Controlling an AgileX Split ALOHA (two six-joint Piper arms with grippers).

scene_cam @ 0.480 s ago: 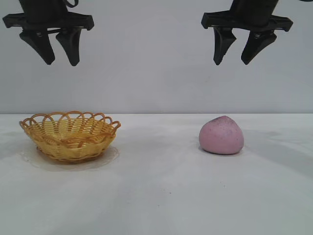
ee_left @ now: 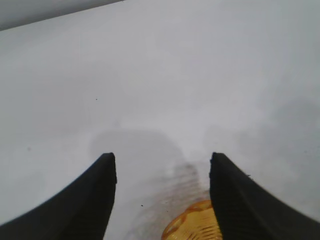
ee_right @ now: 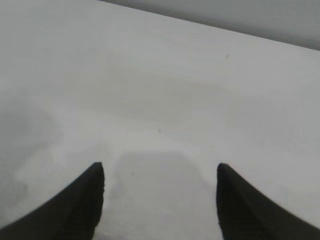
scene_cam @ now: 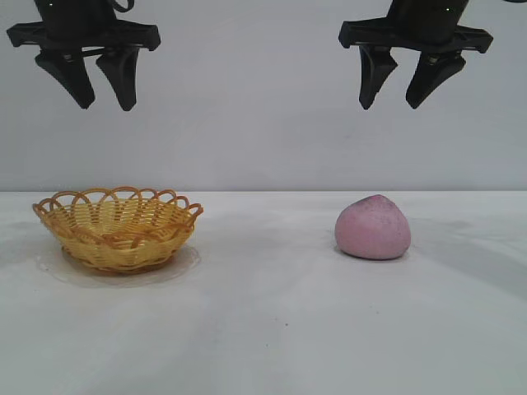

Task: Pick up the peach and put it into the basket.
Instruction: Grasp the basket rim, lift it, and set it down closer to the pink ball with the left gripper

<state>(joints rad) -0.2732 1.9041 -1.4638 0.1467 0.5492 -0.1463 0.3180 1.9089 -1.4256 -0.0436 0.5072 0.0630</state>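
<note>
A dusty-pink peach (scene_cam: 373, 228) lies on the white table at the right. A yellow-orange wicker basket (scene_cam: 118, 227) with a looped rim stands at the left, with nothing in it. My right gripper (scene_cam: 390, 104) hangs high above the peach, open and holding nothing. High over the basket hangs my left gripper (scene_cam: 104, 105), also open and holding nothing. In the left wrist view a bit of the basket (ee_left: 192, 226) shows between the open fingers (ee_left: 162, 159). Only bare table shows between the fingers (ee_right: 160, 169) in the right wrist view.
The white table (scene_cam: 263, 329) spreads wide between and in front of the basket and the peach. A pale wall stands behind it.
The left gripper has shifted very slightly to the right. The right gripper, the peach and the basket have not moved.
</note>
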